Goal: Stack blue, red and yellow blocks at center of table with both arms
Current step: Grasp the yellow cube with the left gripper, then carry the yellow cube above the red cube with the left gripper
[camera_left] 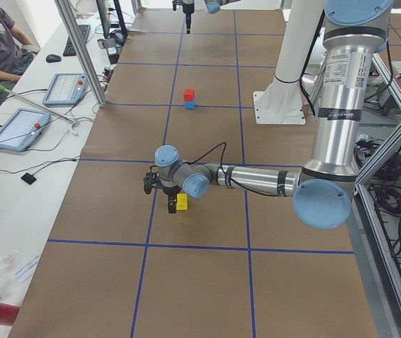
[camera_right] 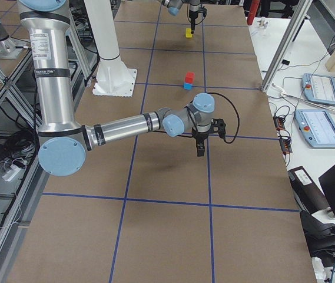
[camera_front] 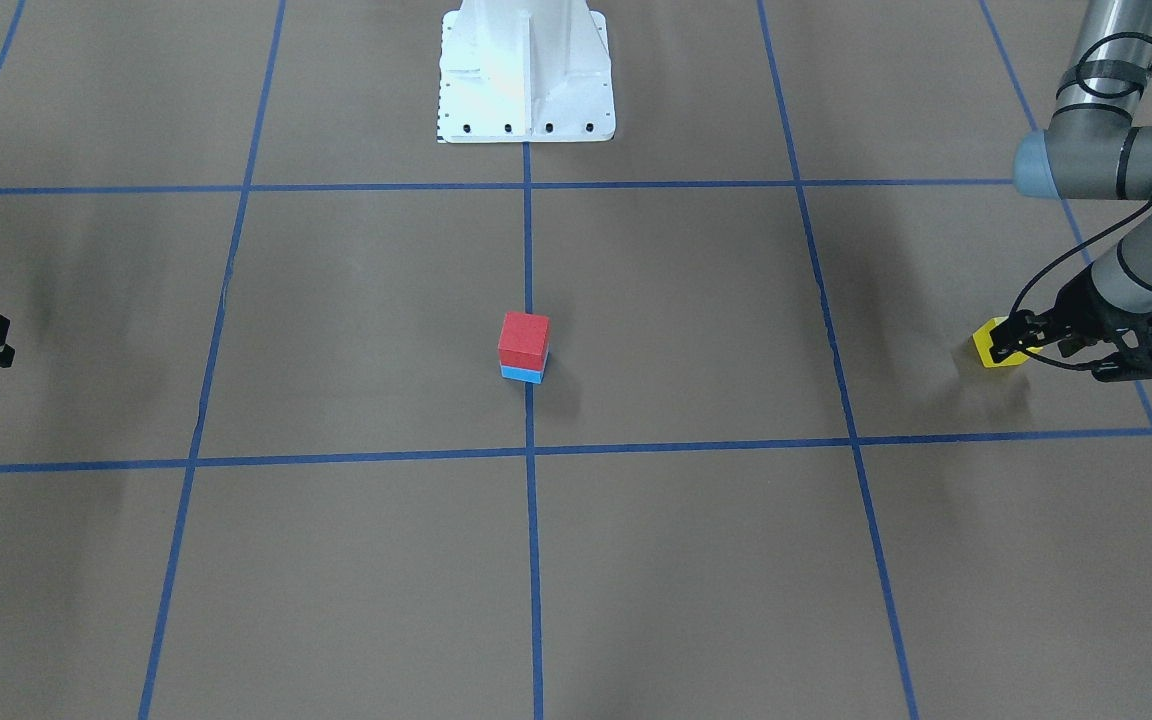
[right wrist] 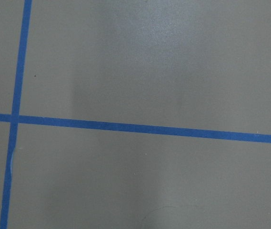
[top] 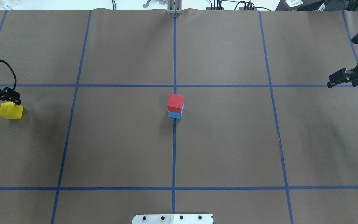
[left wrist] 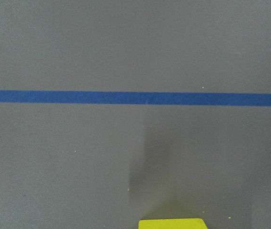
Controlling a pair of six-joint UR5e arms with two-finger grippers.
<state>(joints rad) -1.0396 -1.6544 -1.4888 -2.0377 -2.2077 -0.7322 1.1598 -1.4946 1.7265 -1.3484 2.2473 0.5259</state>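
A red block (top: 176, 103) sits on a blue block (top: 175, 114) at the table's centre; the pair also shows in the front view (camera_front: 523, 340). A yellow block (top: 10, 111) rests on the table at the far left of the overhead view. My left gripper (top: 12, 98) hangs low right at the yellow block's far side, fingers open and holding nothing. In the front view its fingertips overlap the block (camera_front: 986, 345). The left wrist view shows only the block's top edge (left wrist: 172, 223). My right gripper (top: 337, 79) is open and empty at the far right.
Brown paper with a blue tape grid (top: 174, 155) covers the table. The robot's white base (camera_front: 526, 75) stands at the middle of the near edge. Operators' tablets (camera_left: 17, 127) and a person lie beyond the table's far edge.
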